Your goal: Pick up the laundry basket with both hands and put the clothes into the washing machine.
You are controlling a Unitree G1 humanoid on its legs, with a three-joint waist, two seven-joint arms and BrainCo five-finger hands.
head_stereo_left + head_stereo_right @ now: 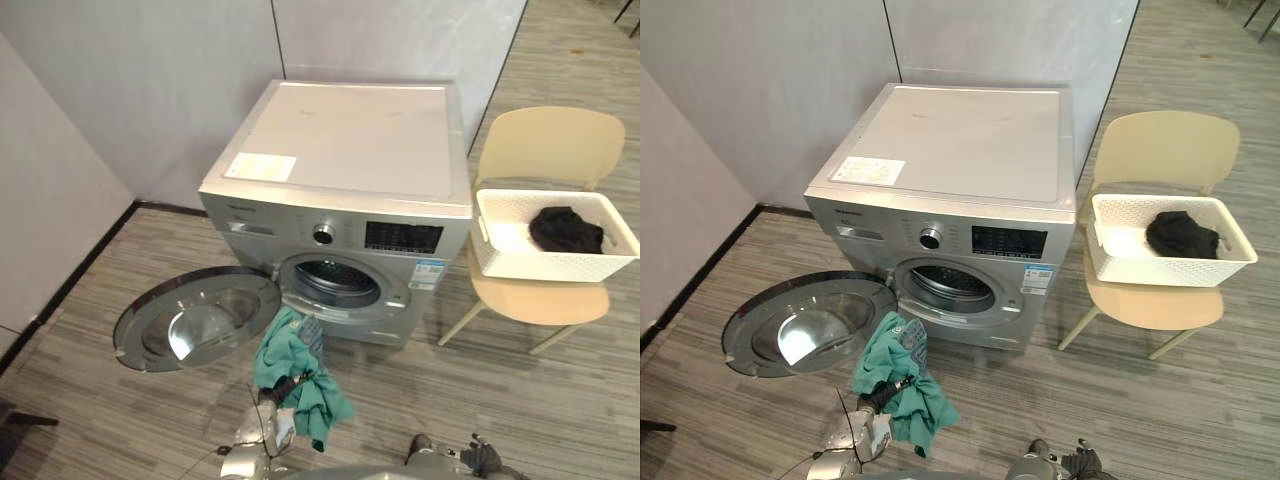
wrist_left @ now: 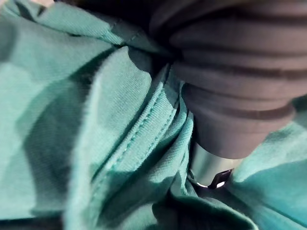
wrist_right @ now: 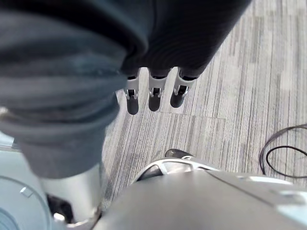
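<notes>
While one green garment (image 1: 303, 392) dangles, one basket (image 1: 560, 267) holds one black garment (image 1: 566, 230).

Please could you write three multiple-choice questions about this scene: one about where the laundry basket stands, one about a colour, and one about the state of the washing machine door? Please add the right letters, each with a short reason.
1. Where does the white laundry basket stand?
A. on the floor
B. on a shelf
C. on the cream chair

2. What colour is the garment lying in the basket?
A. green
B. black
C. red

3. How is the door of the washing machine?
A. swung wide open
B. shut
C. taken off and laid in the basket

Answers:
1 C: the basket rests on the chair's seat, to the right of the machine.
2 B: the garment shows dark black against the white basket.
3 A: the door hangs out to the left, leaving the drum opening uncovered.
</notes>
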